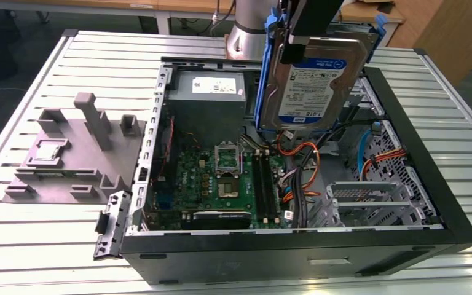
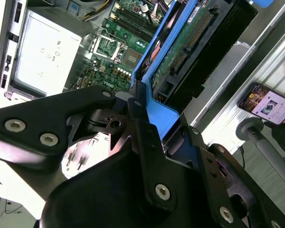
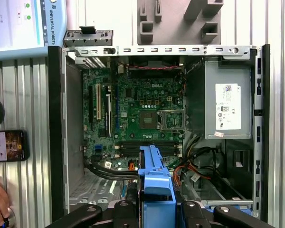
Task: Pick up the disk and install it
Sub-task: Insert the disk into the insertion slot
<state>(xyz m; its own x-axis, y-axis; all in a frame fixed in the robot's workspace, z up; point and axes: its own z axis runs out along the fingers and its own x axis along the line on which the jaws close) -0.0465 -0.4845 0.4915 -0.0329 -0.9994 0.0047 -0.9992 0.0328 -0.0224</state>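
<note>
A grey moulded fixture (image 1: pixel 64 166) sits on the slatted table (image 1: pixel 47 246) beside the open computer case (image 1: pixel 302 258).

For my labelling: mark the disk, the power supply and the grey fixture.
disk (image 1: pixel 310 86), exterior view, labelled face
power supply (image 3: pixel 228 107), first wrist view, white sticker
grey fixture (image 1: pixel 80 171), exterior view, flat base

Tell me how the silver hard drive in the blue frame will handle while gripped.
The silver-grey rectangular hard drive looks like rigid metal, so it should stay stiff and probably feel dense for its size. The claw grips its upper end, so it may swing or slip. Its exposed circuit board looks fragile.
</note>
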